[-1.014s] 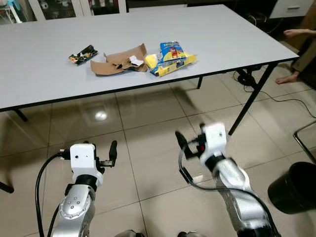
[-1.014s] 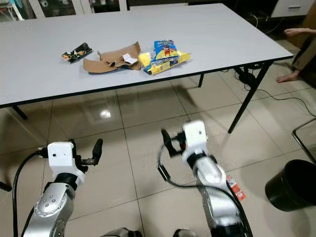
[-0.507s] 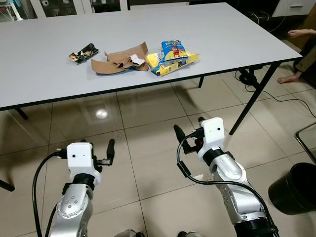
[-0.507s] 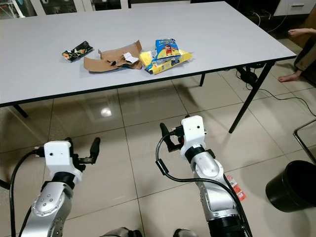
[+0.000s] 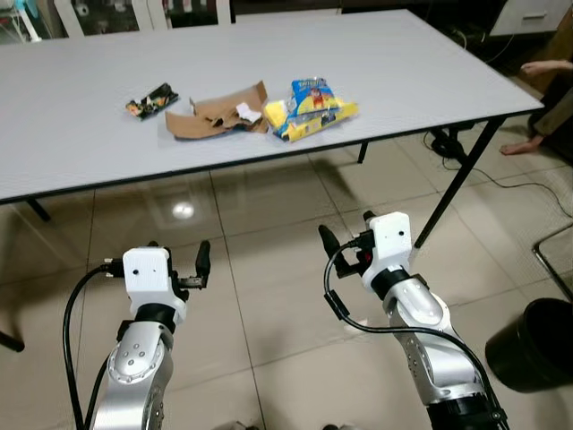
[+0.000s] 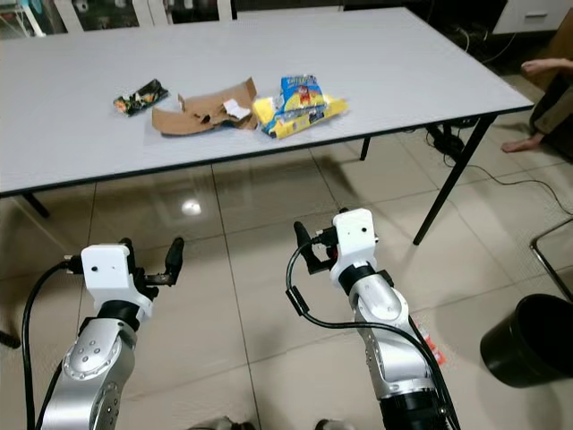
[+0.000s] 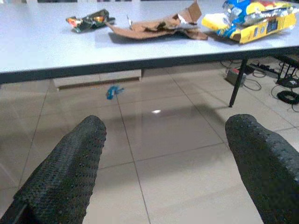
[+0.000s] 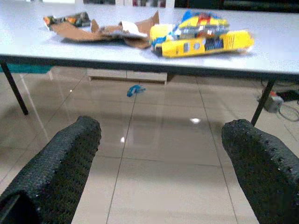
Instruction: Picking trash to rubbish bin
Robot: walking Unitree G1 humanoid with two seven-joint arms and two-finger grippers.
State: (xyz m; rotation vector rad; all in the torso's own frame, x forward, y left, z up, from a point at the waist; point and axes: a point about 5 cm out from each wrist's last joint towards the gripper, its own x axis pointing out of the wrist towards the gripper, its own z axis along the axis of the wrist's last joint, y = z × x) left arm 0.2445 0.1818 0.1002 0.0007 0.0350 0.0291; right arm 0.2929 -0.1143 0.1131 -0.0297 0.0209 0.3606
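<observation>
Trash lies on the grey table (image 5: 430, 72): a dark wrapper (image 5: 150, 100), torn brown cardboard (image 5: 218, 112) and yellow-and-blue snack packets (image 5: 313, 107). The black rubbish bin (image 5: 537, 345) stands on the floor at the far right. Both grippers are held at about table height over the tiles, well short of the table's near edge. My left gripper (image 5: 176, 260) is open and empty, its fingers (image 7: 70, 163) spread wide. My right gripper (image 5: 347, 235) is also open with nothing between its fingers (image 8: 257, 158). The wrist views show the packets (image 8: 201, 37) and cardboard (image 7: 159, 25).
A small blue scrap (image 7: 113, 91) lies on the floor under the table. Black table legs (image 5: 452, 184) slant down at the right. A person's foot (image 5: 524, 143) and cables are beyond the table's right end. A metal chair leg (image 5: 551, 260) stands near the bin.
The right arm, blurred a second ago, has steadied and sits slightly higher. The view has shifted a little. The trash on the table has not moved.
</observation>
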